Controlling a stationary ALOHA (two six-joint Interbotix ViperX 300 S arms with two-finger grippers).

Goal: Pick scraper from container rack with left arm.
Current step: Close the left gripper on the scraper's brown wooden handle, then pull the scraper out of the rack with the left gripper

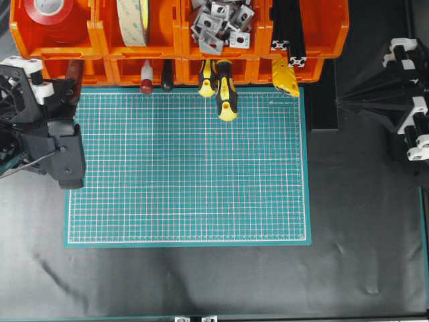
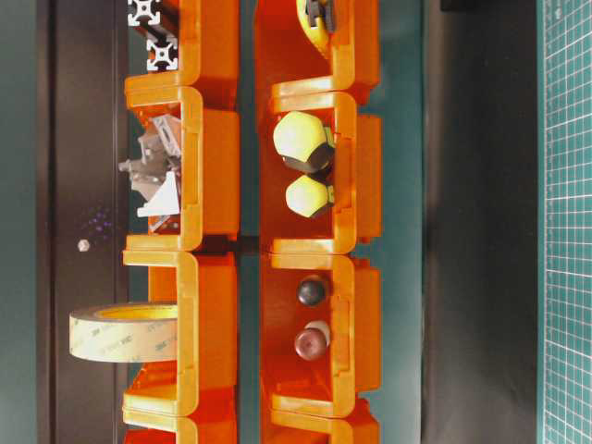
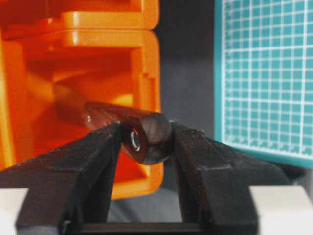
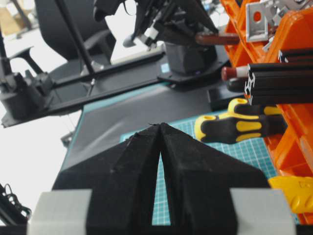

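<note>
Left wrist view shows me my left gripper [image 3: 146, 142] clamped on the reddish-brown wooden handle of the scraper [image 3: 139, 132], both black fingers [image 3: 93, 156] touching its holed end. The handle sticks out of a lower bin of the bright orange plastic container rack [image 1: 181, 40], at the far left corner of the green grid cutting mat [image 1: 188, 168]. My right gripper [image 4: 160, 147] sits pinched together, holding nothing, off the right side of the mat.

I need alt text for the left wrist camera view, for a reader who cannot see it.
The left gripper has its two black fingers closed on the rounded, holed end of the scraper, a dark reddish-brown handle sticking out of an orange bin of the container rack. A green grid cutting mat lies at the right.
</note>
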